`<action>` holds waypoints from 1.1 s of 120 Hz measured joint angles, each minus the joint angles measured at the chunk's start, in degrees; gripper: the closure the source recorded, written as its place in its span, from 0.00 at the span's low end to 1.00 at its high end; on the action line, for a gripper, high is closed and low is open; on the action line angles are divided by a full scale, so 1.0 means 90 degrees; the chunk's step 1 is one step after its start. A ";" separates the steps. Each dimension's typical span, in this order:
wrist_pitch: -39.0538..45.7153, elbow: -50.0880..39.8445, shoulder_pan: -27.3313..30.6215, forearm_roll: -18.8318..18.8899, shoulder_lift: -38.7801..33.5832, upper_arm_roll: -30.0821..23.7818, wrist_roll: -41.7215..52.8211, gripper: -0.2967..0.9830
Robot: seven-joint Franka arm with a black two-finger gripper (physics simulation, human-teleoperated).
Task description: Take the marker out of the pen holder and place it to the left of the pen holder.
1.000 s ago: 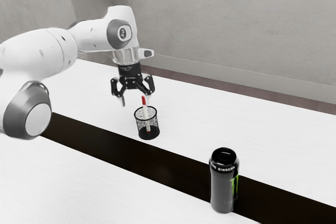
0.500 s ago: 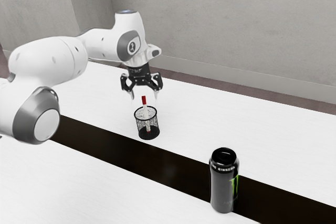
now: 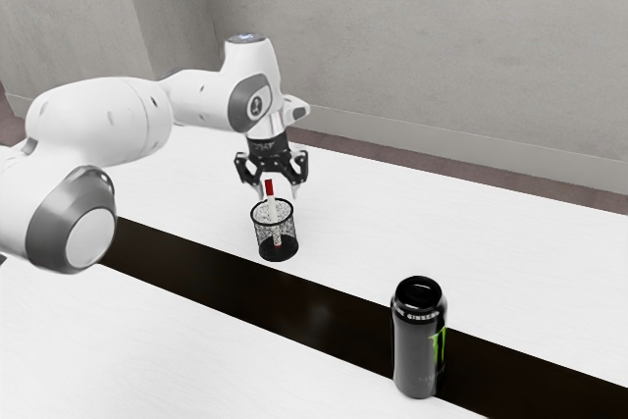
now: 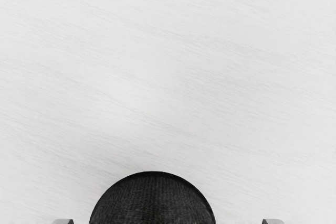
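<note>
The black gripper point(image 3: 277, 191) stands open and upright over the pen holder, its fingertips on either side of the marker's upper end, touching neither side as far as I can tell. Red-capped and white, the marker point(image 3: 272, 205) leans slightly inside the black mesh pen holder point(image 3: 279, 241), top end above the rim. In the wrist view the dark round pen holder point(image 4: 152, 200) lies at the lower edge, between the tips of the open gripper point(image 4: 168, 221).
A black drink can point(image 3: 419, 340) with a green logo stands well apart, toward the exterior view's lower right. A dark strip point(image 3: 324, 316) crosses the white table point(image 3: 442, 233) between bright surfaces. A grey wall rises behind.
My hand has come down and moved toward the exterior view's right. Marker, holder and can have stayed where they were.
</note>
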 joint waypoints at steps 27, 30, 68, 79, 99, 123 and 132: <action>0.0039 -0.0013 0.0013 0.0023 -0.0027 0.0049 -0.0039 0.54; 0.0040 -0.0013 0.0019 0.0024 -0.0028 0.0055 -0.0043 0.55; 0.0036 -0.0033 0.0006 0.0021 -0.0037 0.0150 -0.0075 0.67; 0.0033 -0.0163 -0.0007 0.0018 -0.0119 0.0151 -0.0086 0.69; 0.0038 -0.0216 -0.0021 0.0023 -0.0151 0.0151 -0.0093 0.74; 0.0045 -0.0218 -0.0048 0.0135 -0.0162 0.0152 -0.0116 0.79; 0.0045 -0.0219 -0.0062 0.0241 -0.0253 0.0153 -0.0131 0.80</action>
